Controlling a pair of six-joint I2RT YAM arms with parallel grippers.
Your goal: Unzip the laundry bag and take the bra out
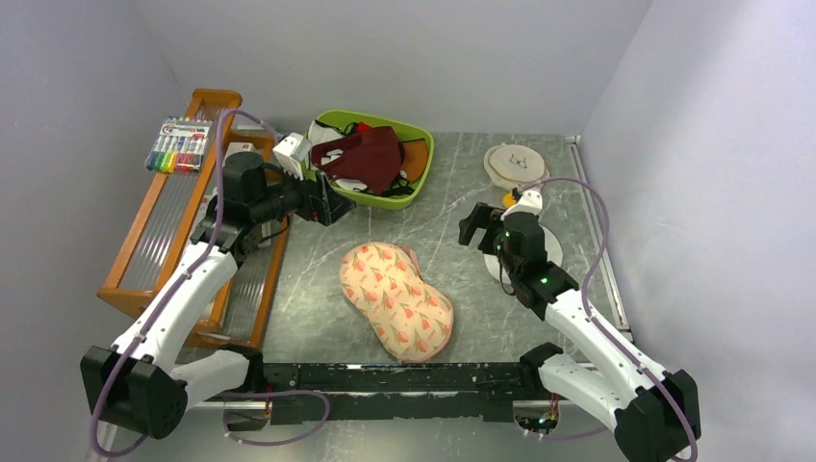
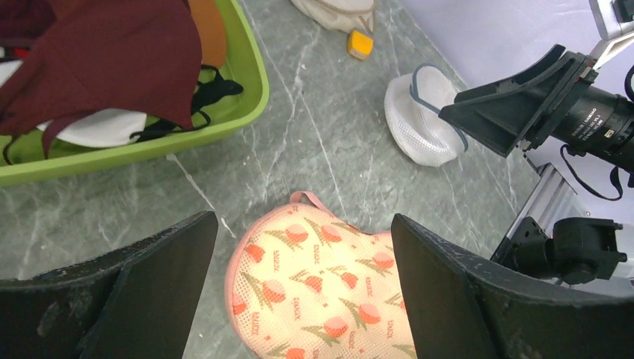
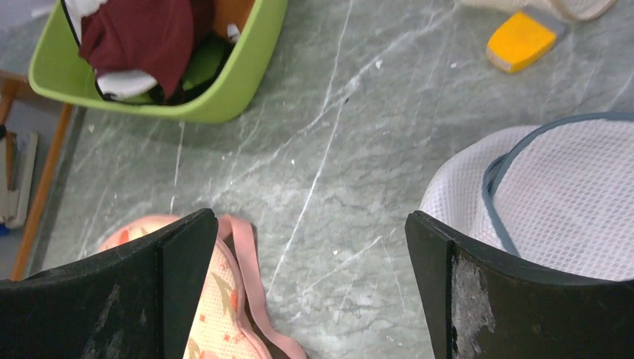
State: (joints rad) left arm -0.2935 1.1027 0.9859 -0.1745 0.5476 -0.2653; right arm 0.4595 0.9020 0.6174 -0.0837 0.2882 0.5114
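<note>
- The bag (image 1: 395, 300) is lying flat on the table (image 1: 452, 173), between the two arms and within reach of both. It is looking closed all round as far as the views are showing.
- The bra is not showing in any view. I am judging it to be inside the bag, with the zip not yet opened.
- The left gripper (image 1: 325, 204) is hanging near the green tub (image 1: 416, 188), its fingers spread wide and gripping nothing. It is tilted well over towards the bag's far end, probably to line up on the zip there.
- The right gripper (image 1: 475, 224) is hovering to the right of the bag and apart from it, also spread wide and empty. It is likely waiting to steady the bag or take the other side.
- The top view is giving the bag's whole peanut outline and showing both arms clear of it, but no zip detail.
- The left wrist view is showing a pink loop (image 2: 302, 199) at the bag's far end. I cannot tell whether it is the zip pull.
- The right wrist view is showing that loop trailing on the table. It is also showing the mesh bag (image 3: 553, 194) under its right finger, which the arm is mostly hiding from above.
</note>
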